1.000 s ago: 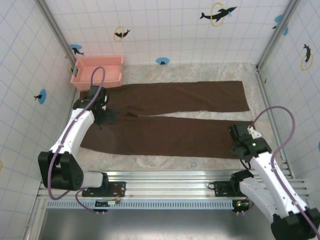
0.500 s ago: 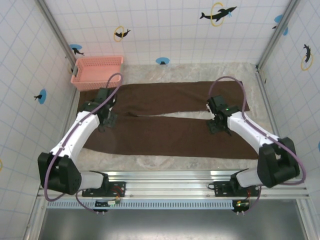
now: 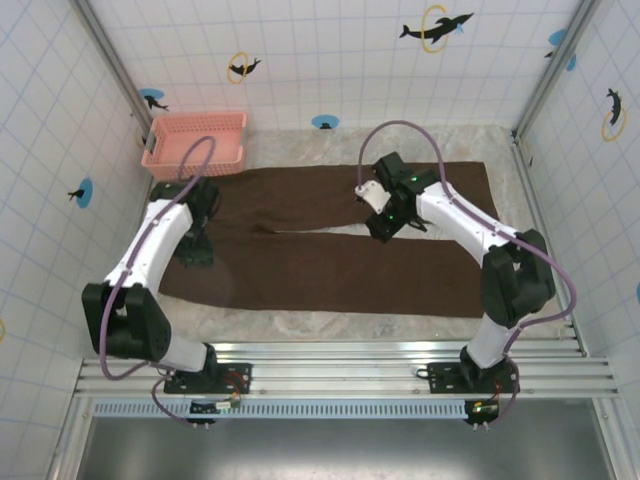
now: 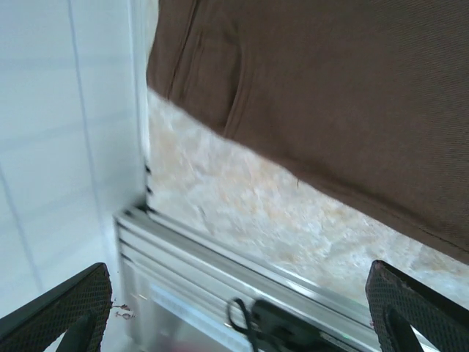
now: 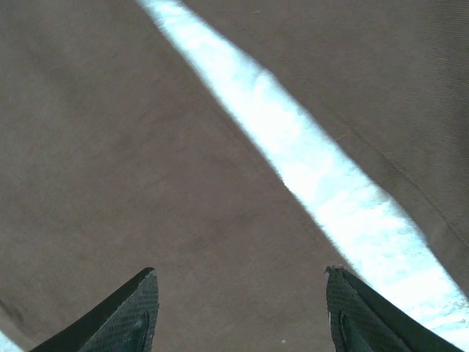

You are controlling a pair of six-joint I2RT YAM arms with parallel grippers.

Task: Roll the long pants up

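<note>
The long pants [image 3: 330,272] lie flat and spread on the table, waist at the left and both legs running right. My left gripper [image 3: 195,252] hovers over the waist's near left corner, open and holding nothing. In the left wrist view the brown cloth [image 4: 330,95] fills the upper right, and the left gripper [image 4: 242,315] has its fingertips [image 4: 69,308] far apart. My right gripper [image 3: 383,226] hangs open over the slit between the two legs. The right wrist view has the right gripper [image 5: 242,315] above brown cloth [image 5: 132,169], with a bright strip of table [image 5: 315,176] between the legs.
A pink basket [image 3: 195,143] stands at the back left, just beyond the waist. An aluminium rail [image 3: 340,360] runs along the near edge and shows again as the rail [image 4: 220,279] in the left wrist view. Tiled walls close in the left, back and right.
The right arm swung from the near right corner up and left to the middle of the legs. The left gripper shifted a little nearer and left along the waist.
</note>
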